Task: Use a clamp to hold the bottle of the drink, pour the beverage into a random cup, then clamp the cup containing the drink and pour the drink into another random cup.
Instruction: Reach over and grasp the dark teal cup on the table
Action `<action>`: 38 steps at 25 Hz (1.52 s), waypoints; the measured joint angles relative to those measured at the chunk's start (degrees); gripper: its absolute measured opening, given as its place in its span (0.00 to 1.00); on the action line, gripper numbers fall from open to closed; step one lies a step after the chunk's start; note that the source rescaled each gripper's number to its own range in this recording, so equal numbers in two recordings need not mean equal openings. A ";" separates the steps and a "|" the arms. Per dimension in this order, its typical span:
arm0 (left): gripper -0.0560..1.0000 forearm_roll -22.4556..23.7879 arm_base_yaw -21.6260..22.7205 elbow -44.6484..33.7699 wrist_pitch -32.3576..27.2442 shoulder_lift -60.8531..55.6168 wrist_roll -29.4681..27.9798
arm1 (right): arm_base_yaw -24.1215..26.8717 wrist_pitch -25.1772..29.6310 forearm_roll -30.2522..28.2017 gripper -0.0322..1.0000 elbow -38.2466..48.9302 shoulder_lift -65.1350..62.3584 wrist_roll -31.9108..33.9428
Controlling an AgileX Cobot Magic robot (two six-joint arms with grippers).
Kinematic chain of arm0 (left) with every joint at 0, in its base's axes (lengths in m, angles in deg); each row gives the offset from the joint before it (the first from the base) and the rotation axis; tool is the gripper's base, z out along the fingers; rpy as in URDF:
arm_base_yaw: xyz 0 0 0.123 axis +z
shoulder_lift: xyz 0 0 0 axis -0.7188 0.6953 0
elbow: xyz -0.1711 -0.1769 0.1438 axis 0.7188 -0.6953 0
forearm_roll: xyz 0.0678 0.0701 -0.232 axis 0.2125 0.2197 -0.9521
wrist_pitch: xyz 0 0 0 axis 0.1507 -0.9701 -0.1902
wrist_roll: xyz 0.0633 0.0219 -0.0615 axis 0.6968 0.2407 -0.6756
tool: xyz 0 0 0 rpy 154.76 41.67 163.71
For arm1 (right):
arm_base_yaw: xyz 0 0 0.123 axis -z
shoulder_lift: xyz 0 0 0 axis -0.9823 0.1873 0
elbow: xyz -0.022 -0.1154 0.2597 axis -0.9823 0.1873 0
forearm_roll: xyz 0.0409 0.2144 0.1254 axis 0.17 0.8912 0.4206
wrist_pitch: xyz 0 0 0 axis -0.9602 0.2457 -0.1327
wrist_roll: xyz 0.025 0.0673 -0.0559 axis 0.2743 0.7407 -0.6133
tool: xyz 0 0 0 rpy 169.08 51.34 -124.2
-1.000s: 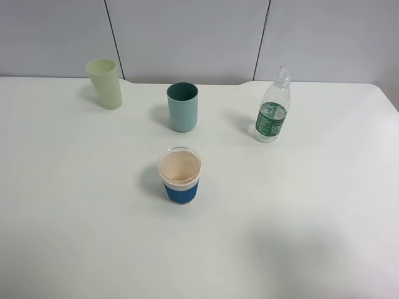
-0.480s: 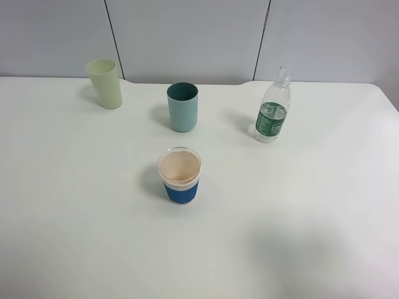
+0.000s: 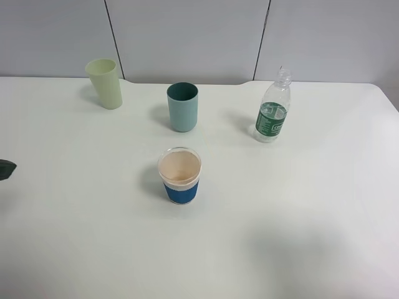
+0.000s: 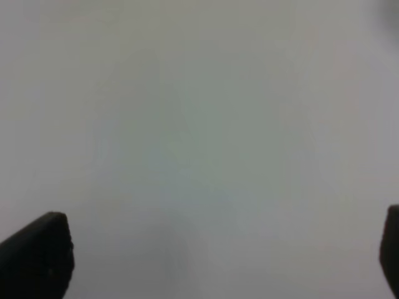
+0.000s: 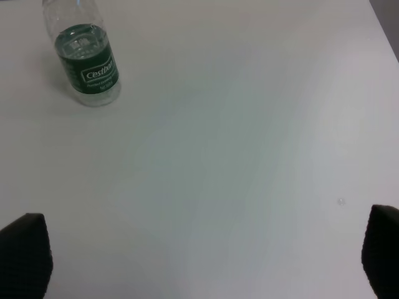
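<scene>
The bottle (image 3: 273,112) stands upright at the far right of the bench (image 3: 299,212), well apart from the teal cup (image 3: 182,106). The pale green cup (image 3: 105,83) stands near the far left edge, and the blue-banded cup (image 3: 180,175) at centre. Bare surface surrounds each item. The left fingers (image 4: 37,255) are apart over bare bench. The right fingers (image 5: 24,252) are spread wide, holding nothing, well short of the bottle.

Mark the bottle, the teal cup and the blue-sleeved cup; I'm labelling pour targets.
bottle (image 3: 271,120): exterior high view, on its green label.
teal cup (image 3: 182,113): exterior high view, on its outer wall.
blue-sleeved cup (image 3: 181,192): exterior high view, on the blue sleeve.
</scene>
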 joint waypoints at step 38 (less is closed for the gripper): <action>1.00 -4.85 4.44 0.05 59.16 41.41 -1.52 | 0.00 0.00 0.00 1.00 0.00 0.00 0.00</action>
